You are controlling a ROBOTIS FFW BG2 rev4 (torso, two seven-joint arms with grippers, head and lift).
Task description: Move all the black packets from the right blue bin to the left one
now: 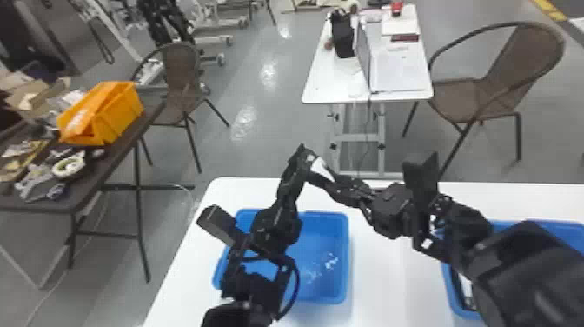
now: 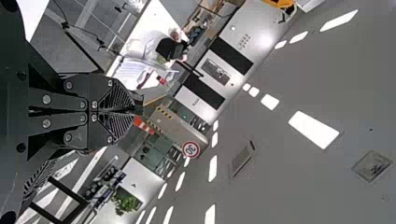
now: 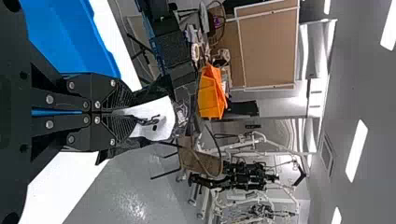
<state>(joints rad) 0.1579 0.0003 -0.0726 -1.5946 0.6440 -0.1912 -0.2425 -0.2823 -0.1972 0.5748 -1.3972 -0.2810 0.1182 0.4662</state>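
- Right pincer (image 3: 125, 112) closed on packet (image 3: 159, 122) by one end, up near left bin (image 1: 345, 265); loose grip could drop it on surface (image 1: 386, 287).
- Left pincer (image 2: 130, 111) pinched together, holding packet's other end, arm over left bin; arms close, could bump or snag packet.
- Left bin: no packet in visible part.
- Right bin (image 1: 450, 292): mostly hidden; dark-and-white item inside, likely another packet.

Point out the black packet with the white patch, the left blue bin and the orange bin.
Black packet (image 3: 162, 109): right wrist view, on its white patch.
Left blue bin (image 1: 320, 244): head view, on its bare floor.
Orange bin (image 1: 122, 116): head view, on its outer wall.
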